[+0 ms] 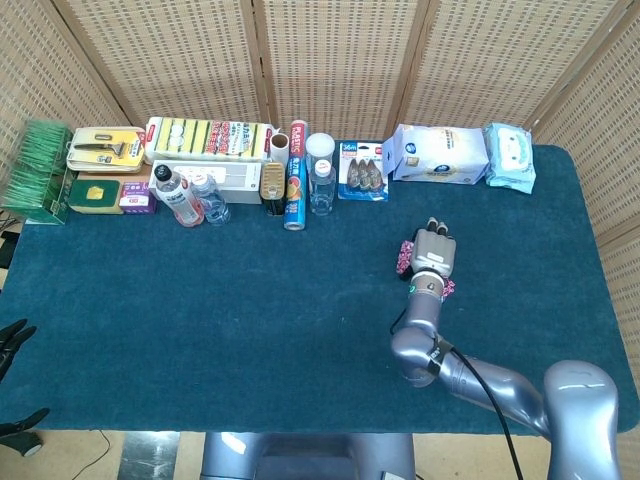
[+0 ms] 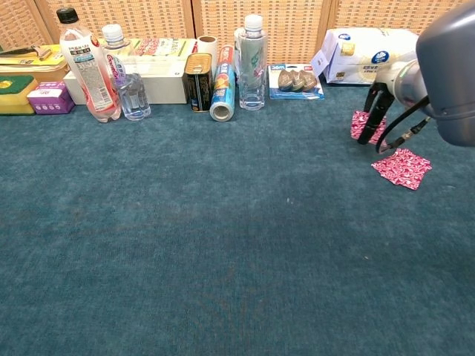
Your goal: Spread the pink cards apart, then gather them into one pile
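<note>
Two pink patterned cards are right of centre, one of them on the blue cloth. One pink card [image 1: 404, 256] [image 2: 361, 124] is held in the fingertips of my right hand [image 1: 436, 252] [image 2: 378, 111], just above the cloth. The other pink card [image 2: 401, 167] lies apart, nearer the front and to the right; in the head view my wrist covers all but its edge [image 1: 447, 289]. Of my left hand [image 1: 12, 336] only dark fingers show at the lower left edge, spread and off the table, holding nothing.
Along the back edge stand bottles [image 2: 82, 65], a foil roll [image 2: 223, 93], a can [image 2: 197, 81], a blister pack [image 2: 296, 80], sponge packs [image 1: 208, 138] and wipes packs [image 1: 438, 154]. The blue table [image 1: 200, 320] stretches left and forward of the cards.
</note>
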